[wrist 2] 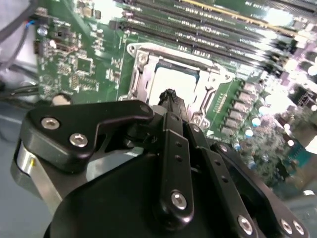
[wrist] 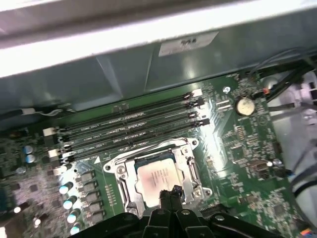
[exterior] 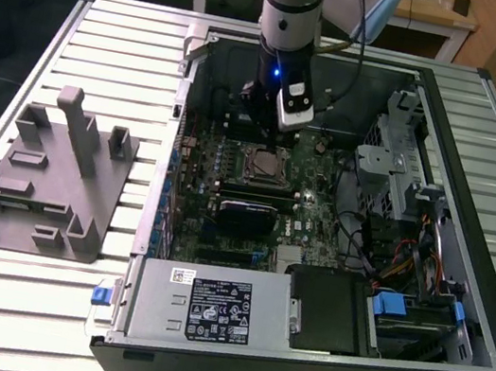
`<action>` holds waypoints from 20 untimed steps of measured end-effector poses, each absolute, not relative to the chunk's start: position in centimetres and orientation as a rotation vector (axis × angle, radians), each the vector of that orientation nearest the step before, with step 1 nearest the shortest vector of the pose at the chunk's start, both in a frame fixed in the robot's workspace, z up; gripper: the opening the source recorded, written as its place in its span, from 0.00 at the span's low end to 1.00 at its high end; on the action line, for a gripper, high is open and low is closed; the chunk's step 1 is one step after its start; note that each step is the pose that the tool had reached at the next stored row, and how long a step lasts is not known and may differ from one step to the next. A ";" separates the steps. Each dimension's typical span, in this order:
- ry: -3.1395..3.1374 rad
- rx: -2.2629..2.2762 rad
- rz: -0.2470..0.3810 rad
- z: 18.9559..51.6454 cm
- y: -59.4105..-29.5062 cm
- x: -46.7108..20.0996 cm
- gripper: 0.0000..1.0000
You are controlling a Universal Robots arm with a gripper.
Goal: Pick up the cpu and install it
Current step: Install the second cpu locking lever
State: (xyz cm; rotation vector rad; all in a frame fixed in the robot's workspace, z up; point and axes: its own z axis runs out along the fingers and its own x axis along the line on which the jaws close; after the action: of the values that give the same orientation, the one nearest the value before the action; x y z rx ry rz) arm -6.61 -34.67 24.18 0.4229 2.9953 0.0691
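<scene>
The cpu (wrist: pixel 159 176) lies flat inside the metal-framed socket (wrist: pixel 123 174) on the motherboard (wrist: pixel 237 148) of the open computer case (exterior: pixel 472 225). The gripper (wrist: pixel 170 192) hovers just above the cpu's edge, fingertips pressed together and holding nothing.

The cpu (wrist: pixel 159 174) has a pale, matt silvery metal top and lies inside the socket frame (wrist: pixel 119 174), which is bright, shiny metal. Around that frame the motherboard (wrist: pixel 237 148) is glossy green. The gripper (wrist 2: pixel 171 96) is black and matt, with shiny metal screw heads. Outside the dark metal computer case (exterior: pixel 490 286), the fixture block (exterior: pixel 47 179) looks like dull grey plastic on a ribbed, pale metal table (exterior: pixel 120 38).
</scene>
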 end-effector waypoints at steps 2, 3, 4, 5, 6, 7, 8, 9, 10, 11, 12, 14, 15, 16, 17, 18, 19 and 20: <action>2.995 0.423 0.069 24.8 -34.7 -6.6 0.11; 2.995 0.423 0.069 25.0 -34.7 -6.6 0.11; 2.995 0.423 0.069 25.1 -34.7 -6.6 0.11; 2.995 0.423 0.069 25.1 -34.7 -6.6 0.11; 2.996 0.423 0.070 25.1 -34.7 -6.6 0.11; 2.996 0.423 0.069 25.1 -34.7 -6.6 0.11; 2.996 0.423 0.069 25.1 -34.7 -6.6 0.11; 2.996 0.423 0.069 25.1 -34.7 -6.6 0.11; 2.999 0.423 0.068 25.1 -34.7 -6.4 0.11; 3.003 0.424 0.067 25.1 -34.7 -6.3 0.11; 3.008 0.425 0.066 25.1 -34.7 -6.1 0.11; 3.019 0.427 0.063 25.1 -34.7 -5.8 0.11; 3.024 0.427 0.062 25.1 -34.7 -5.6 0.11; 3.033 0.429 0.061 25.0 -34.7 -5.4 0.11; 3.044 0.431 0.058 25.0 -34.8 -5.3 0.11; 3.054 0.432 0.056 25.0 -34.9 -5.1 0.11; 3.063 0.434 0.054 25.0 -34.9 -5.0 0.11; 3.070 0.435 0.053 25.0 -35.1 -4.9 0.11</action>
State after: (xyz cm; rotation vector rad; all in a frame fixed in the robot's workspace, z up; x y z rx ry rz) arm -4.86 -35.07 24.96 0.4350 3.0704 0.0525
